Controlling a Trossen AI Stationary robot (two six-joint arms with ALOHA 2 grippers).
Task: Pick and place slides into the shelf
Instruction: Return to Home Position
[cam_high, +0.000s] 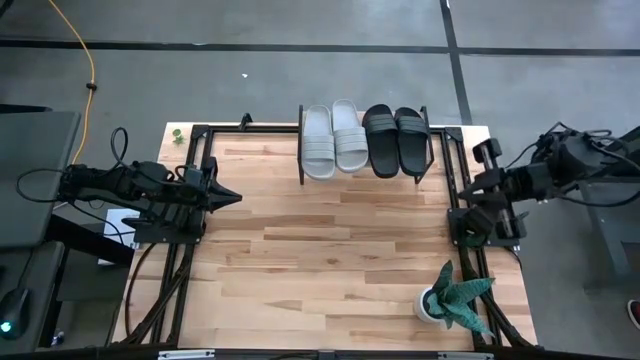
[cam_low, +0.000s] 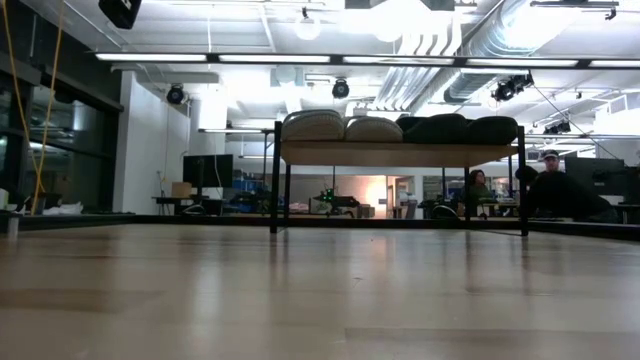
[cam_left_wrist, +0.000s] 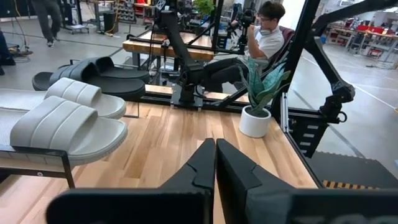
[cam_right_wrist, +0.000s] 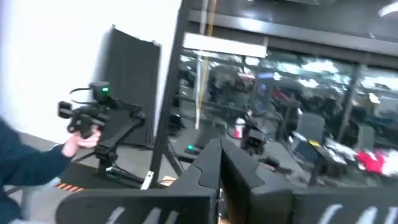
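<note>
Two pale grey-green slides (cam_high: 334, 139) and two black slides (cam_high: 393, 140) lie side by side, soles down, on the shelf (cam_high: 366, 172) at the table's far edge. The low view shows them in a row on the raised board (cam_low: 400, 152). My left gripper (cam_high: 235, 196) is shut and empty at the table's left edge, pointing toward the right; its fingers meet in the left wrist view (cam_left_wrist: 215, 163). My right gripper (cam_right_wrist: 219, 163) is shut and empty, drawn back at the table's right edge (cam_high: 478, 188), pointing up into the room.
A potted plant in a white pot (cam_high: 445, 298) stands at the near right corner. Black frame rails (cam_high: 170, 290) run along both side edges. The wooden tabletop (cam_high: 320, 260) between the arms is bare. People sit in the room beyond the table (cam_low: 552, 190).
</note>
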